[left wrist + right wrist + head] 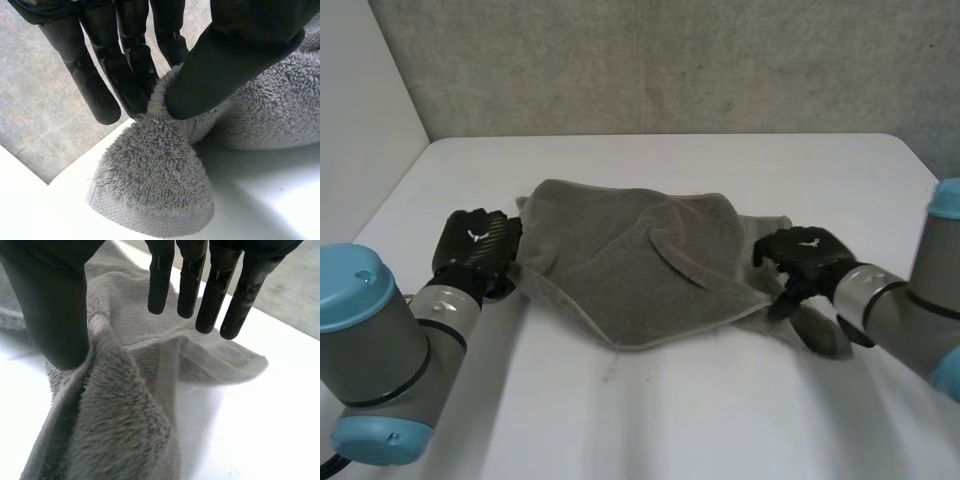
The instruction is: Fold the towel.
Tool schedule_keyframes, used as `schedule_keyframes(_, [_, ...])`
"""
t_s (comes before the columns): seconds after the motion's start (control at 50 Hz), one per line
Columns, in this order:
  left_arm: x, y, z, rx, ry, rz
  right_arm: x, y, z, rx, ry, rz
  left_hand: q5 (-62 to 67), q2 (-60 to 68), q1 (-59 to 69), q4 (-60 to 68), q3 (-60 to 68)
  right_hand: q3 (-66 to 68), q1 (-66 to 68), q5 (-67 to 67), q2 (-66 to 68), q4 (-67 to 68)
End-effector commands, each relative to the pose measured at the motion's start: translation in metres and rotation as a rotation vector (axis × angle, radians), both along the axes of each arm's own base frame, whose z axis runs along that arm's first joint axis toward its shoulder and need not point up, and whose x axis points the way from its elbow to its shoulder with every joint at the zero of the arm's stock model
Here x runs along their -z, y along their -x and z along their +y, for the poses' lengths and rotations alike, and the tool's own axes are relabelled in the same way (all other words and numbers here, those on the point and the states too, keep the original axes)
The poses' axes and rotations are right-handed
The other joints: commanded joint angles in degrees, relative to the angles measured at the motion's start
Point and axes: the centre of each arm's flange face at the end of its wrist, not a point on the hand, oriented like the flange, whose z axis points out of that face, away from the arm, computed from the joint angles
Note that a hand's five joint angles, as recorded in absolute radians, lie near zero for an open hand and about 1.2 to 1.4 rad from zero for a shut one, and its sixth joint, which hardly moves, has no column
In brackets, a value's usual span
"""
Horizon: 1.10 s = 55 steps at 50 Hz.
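Nearest the head camera stands the left arm [370, 350], entering at 7 o'clock, grey joint with light-blue caps. Its left hand [475, 245] rests at the 9 o'clock edge of the towel [630, 255].

Item under task: one grey terry towel, lying rumpled on the middle of the white table [670, 420]. One flap is turned over across its upper face, and its near edge comes to a blunt point toward 6 o'clock. A grey wall [670, 60] stands behind the table at 12 o'clock.

Left hand, own wrist view: the thumb [225, 65] and the fingers [100, 85] close on a raised bunch of cloth and pinch it between them. The fingers lie pressed side by side. A hemmed lobe of towel bulges out below the pinch and rests on the table.

Right arm [910, 300] enters at 4 o'clock; the right hand [805, 255] sits at the towel's 3 o'clock corner. Own wrist view: its fingers [200, 285] are straight, slightly spread, and hang above the cloth without touching it. Its thumb [55, 305] stands well apart from them and touches a raised ridge of towel. Nothing is clamped in this hand. A loose fold of the corner lies under the fingertips.
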Motion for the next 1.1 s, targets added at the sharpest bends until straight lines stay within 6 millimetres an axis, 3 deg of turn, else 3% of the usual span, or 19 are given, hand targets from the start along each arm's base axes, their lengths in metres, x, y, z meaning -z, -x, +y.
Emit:
schedule_keyframes(0.02, [-0.008,-0.004,0.006,0.000,0.016,0.008,0.012,0.038,-0.002,0.122,-0.108,-0.052,10.9,10.2,12.2,10.2,10.3,1.5,4.6,1.7,1.4,1.7])
schedule_keyframes(0.16, [-0.009,-0.004,0.008,0.000,0.019,0.009,0.020,0.051,0.005,0.155,-0.146,-0.051,10.9,10.2,12.2,10.2,10.3,2.2,5.3,2.3,2.0,2.3])
schedule_keyframes(0.3, [-0.016,-0.008,0.009,-0.009,0.029,0.012,0.015,0.055,0.018,0.134,-0.129,-0.030,10.9,10.2,12.2,10.2,10.3,4.0,7.1,4.2,3.9,4.2])
schedule_keyframes(0.4, [-0.033,-0.014,0.015,-0.018,0.046,0.019,-0.003,0.053,0.043,0.048,-0.058,0.016,10.9,10.2,12.2,10.2,10.3,7.9,11.0,8.1,7.8,8.1])
schedule_keyframes(0.5, [-0.056,-0.022,0.027,-0.026,0.071,0.030,-0.016,0.053,0.055,0.038,-0.017,0.030,10.9,10.2,12.2,10.2,10.3,8.6,11.7,8.7,8.4,8.7])
schedule_keyframes(0.68, [-0.070,-0.024,0.028,0.006,0.108,0.049,-0.020,0.049,0.069,0.014,-0.050,0.024,10.9,10.2,12.2,10.2,10.3,7.1,10.1,7.2,6.9,7.2])
schedule_keyframes(0.8, [-0.079,-0.022,0.026,0.015,0.137,0.059,-0.015,0.027,0.086,-0.075,-0.077,-0.002,10.9,10.2,12.2,10.2,10.3,2.9,5.9,3.0,2.7,3.0])
schedule_keyframes(0.92, [-0.089,-0.019,0.023,0.022,0.168,0.070,0.010,0.008,0.096,-0.139,-0.144,0.003,10.9,10.2,12.2,10.2,10.3,4.9,7.9,5.0,4.7,5.0])
schedule_keyframes(1.06, [-0.089,-0.020,0.022,0.015,0.165,0.069,0.023,0.004,0.092,-0.148,-0.130,0.015,10.9,10.2,12.2,10.2,10.3,9.8,12.8,9.9,9.6,9.9])
schedule_keyframes(1.1, [-0.085,-0.022,0.021,0.008,0.152,0.064,0.023,0.008,0.083,-0.110,-0.089,0.030,10.9,10.2,12.2,10.2,10.3,10.9,14.0,11.1,10.8,11.1])
